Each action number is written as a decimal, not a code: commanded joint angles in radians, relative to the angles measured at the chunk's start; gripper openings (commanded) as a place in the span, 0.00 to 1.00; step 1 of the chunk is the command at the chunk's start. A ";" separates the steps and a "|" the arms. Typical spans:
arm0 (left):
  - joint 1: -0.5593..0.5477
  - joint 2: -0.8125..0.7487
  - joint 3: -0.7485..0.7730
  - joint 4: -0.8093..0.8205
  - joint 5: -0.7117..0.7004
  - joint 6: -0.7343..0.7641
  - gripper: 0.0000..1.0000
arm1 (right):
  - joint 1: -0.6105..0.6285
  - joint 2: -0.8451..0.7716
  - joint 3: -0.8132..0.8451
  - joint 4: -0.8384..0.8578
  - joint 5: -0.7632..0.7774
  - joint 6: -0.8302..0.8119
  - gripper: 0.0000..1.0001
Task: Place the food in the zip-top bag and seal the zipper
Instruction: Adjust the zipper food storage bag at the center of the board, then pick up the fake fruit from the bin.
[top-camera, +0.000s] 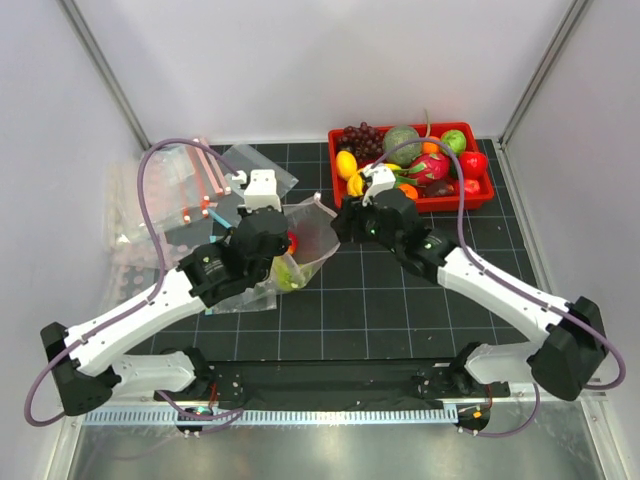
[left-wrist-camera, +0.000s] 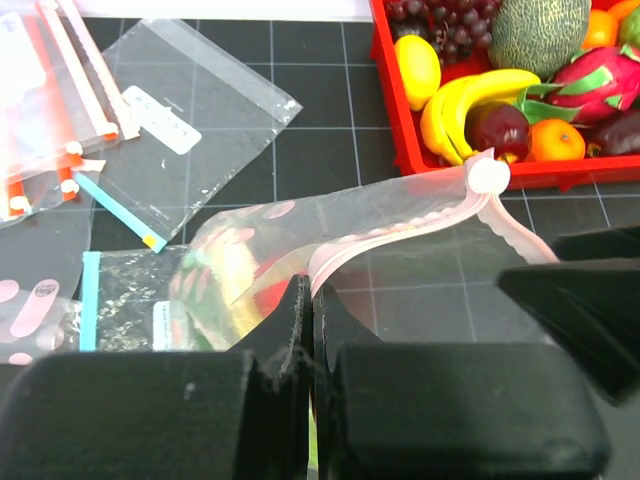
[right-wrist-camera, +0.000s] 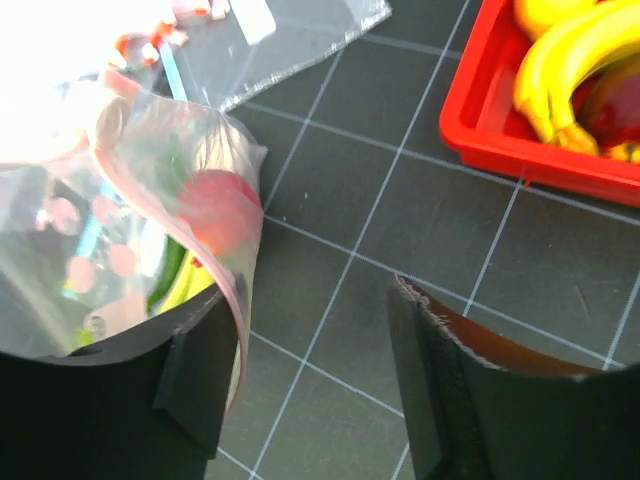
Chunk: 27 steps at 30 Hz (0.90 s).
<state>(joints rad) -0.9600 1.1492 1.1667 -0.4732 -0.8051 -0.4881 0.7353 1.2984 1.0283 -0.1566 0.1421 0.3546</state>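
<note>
zip-top bag (top-camera: 290, 255) lies mid bench (top-camera: 400, 300); your left gripper's (left-wrist-camera: 308, 300) jaws pinch its zipper (left-wrist-camera: 385, 240), right gripper's (right-wrist-camera: 315, 300) jaws stand spread. food (right-wrist-camera: 215, 205) inside is blurred, perhaps an apple; spare bag (left-wrist-camera: 220, 130) label unreadable.

The zip-top bag (left-wrist-camera: 400, 208) at the tips of the left claw (left-wrist-camera: 308, 295) is clear, soft plastic film, glossy and creased; its zipper (left-wrist-camera: 350, 248) is a pale pink ridged plastic strip. Left and right claw (right-wrist-camera: 310, 300) look matt black plastic, rough-edged. Beyond them the tray (left-wrist-camera: 392, 110) is glossy red plastic, and the worktop (left-wrist-camera: 320, 120) beneath is matt black
</note>
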 joint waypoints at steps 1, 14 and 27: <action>0.001 -0.043 -0.018 0.053 -0.071 0.009 0.00 | -0.008 -0.109 -0.014 0.045 0.046 -0.014 0.66; 0.001 -0.009 -0.004 0.031 -0.088 -0.007 0.00 | -0.117 -0.347 -0.215 0.250 0.252 0.069 0.94; 0.000 -0.055 -0.035 0.062 -0.031 -0.017 0.00 | -0.274 0.315 0.269 0.019 0.271 0.089 0.99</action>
<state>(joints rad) -0.9600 1.1282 1.1347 -0.4652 -0.8364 -0.4900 0.4732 1.5425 1.1954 -0.0891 0.3935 0.4454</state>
